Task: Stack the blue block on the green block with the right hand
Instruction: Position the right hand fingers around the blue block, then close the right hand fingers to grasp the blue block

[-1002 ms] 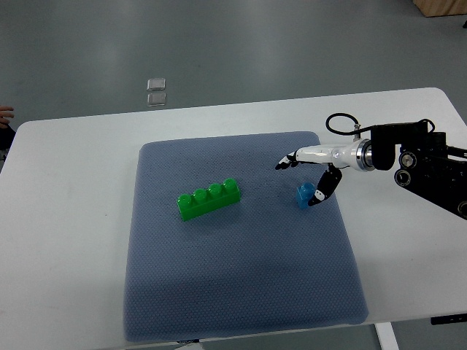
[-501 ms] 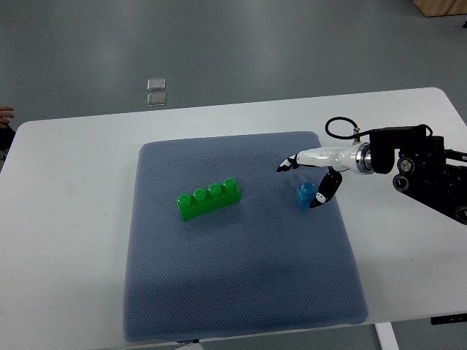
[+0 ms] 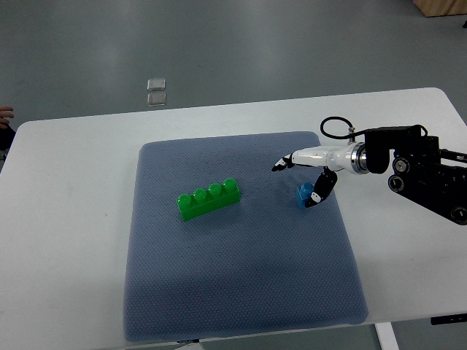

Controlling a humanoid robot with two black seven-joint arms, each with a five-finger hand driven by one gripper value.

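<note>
— Where is the blue block [image 3: 303,195]?
— On the grey-blue mat [image 3: 241,292], near its right edge; the green block [image 3: 209,199] (four studs) lies well apart to its left.
— And the right hand [image 3: 306,175]?
— Fingers spread over the blue block; the thumb touches its right side; no firm grasp is visible.

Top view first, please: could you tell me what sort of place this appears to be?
Probably a robotics lab or test room. A plain white table on a grey floor carries a blue-grey mat with only a green block and a small blue block, the right hand beside the latter.
</note>
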